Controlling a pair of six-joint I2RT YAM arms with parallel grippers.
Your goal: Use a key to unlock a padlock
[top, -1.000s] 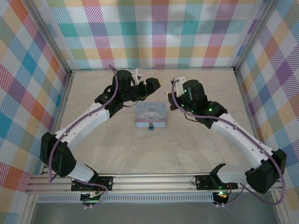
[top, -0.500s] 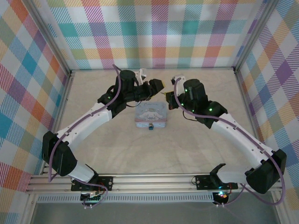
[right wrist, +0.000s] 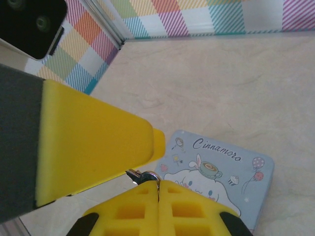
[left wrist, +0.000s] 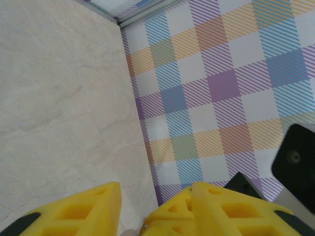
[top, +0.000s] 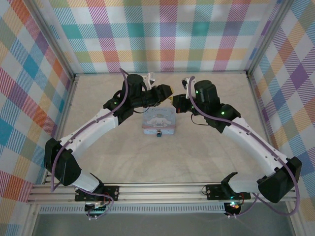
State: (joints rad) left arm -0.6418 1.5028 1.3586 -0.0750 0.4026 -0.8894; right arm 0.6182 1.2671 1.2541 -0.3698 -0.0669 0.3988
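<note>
The padlock is a tiny dark bluish lock hanging at the front edge of a pale blue cartoon tin. My right gripper hovers above the tin's back right corner, shut on a small metal key that sticks out of its tips. My left gripper meets it from the left, tip to tip. In the left wrist view the left gripper stands open, its yellow fingers on either side of the right gripper's tip. One left finger lies just over the key.
Checked walls close in the pale marble floor at the back and both sides. Both arms arch inward over the back half of the floor. The tin sits mid-floor, with open floor in front of it.
My left gripper has moved right to the right gripper's tips and its jaws have narrowed. The right gripper has shifted slightly left toward it, still shut on the key.
</note>
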